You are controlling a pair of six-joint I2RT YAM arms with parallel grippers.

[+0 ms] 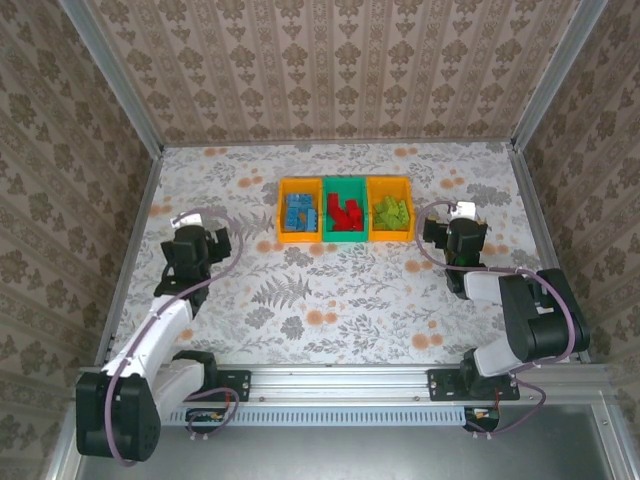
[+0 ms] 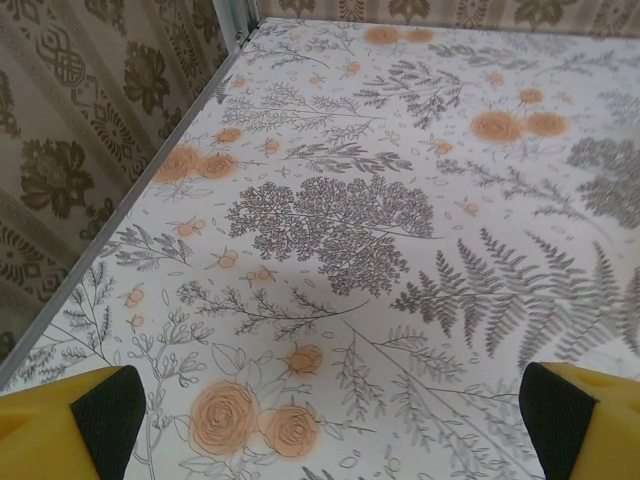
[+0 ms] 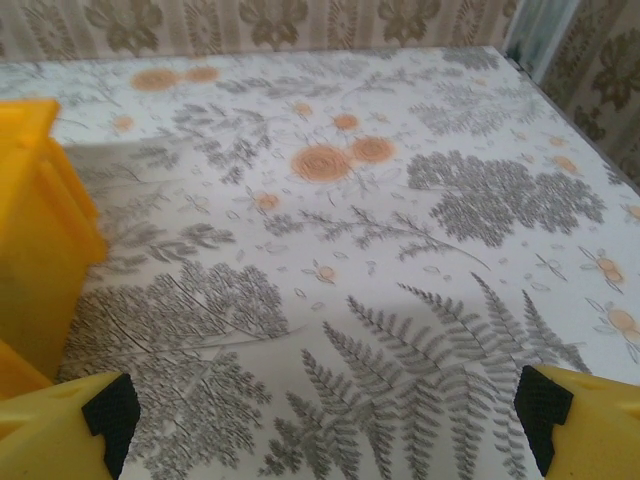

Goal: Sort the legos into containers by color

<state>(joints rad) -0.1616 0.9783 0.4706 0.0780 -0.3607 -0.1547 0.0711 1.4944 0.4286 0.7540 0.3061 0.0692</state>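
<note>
At the far middle of the flowered desk (image 1: 330,300), the three joined containers (image 1: 346,239) sit in a row whose long axis runs left to right. The legos are already inside them: blue bricks (image 1: 299,211) in the left orange bin (image 1: 281,210), red bricks (image 1: 344,214) in the green bin (image 1: 345,181) between, and light-green bricks (image 1: 391,211) in the right orange bin (image 1: 411,210). No loose brick can be seen on the patterned surface around the row, so the sort looks complete.

The right end effector (image 1: 455,218) is the nearer of the two, near the row's right end; from its wrist camera the orange wall (image 3: 40,230) rises close on its left. The left end effector (image 1: 192,222) hangs well apart from the row's left end, over bare desk. Both the right end effector (image 3: 325,415) and the left end effector (image 2: 328,415) have their jaws spread wide with nothing between them. Any further reach would have each arm turning inward toward the row.
</note>
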